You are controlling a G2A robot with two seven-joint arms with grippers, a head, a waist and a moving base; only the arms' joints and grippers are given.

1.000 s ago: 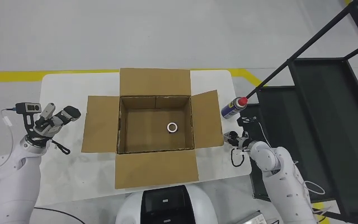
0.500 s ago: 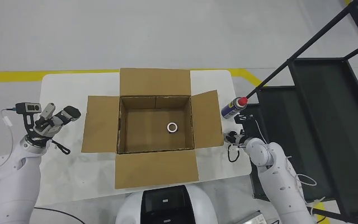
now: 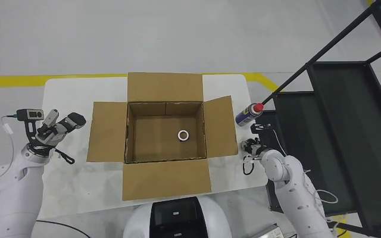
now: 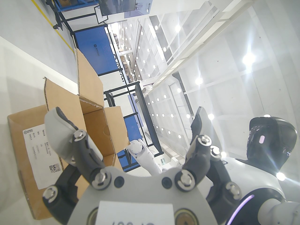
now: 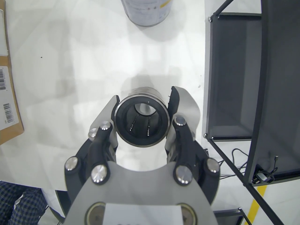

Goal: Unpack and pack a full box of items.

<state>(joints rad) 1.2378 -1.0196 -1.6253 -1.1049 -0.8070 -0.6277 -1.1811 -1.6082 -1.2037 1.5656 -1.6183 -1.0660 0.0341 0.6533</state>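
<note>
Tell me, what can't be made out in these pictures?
- Spray can: top cut off by the right wrist view's edge.
- Metal sleeve: right wrist view, the right claw hides whether it rests on the table.
- Small roll in the box: top view, too small to identify.
- Box's floor, left wrist view: hidden by its own walls.

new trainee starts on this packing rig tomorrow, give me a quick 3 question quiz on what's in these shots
1. True or false: the left gripper holds something.
2. What is the right gripper shut on? A a sponge; B a metal cylinder; C a cup.
3. Fill in: the small ring lies inside the open ____.
Key: 1 false; 2 B; 3 cardboard box.
</note>
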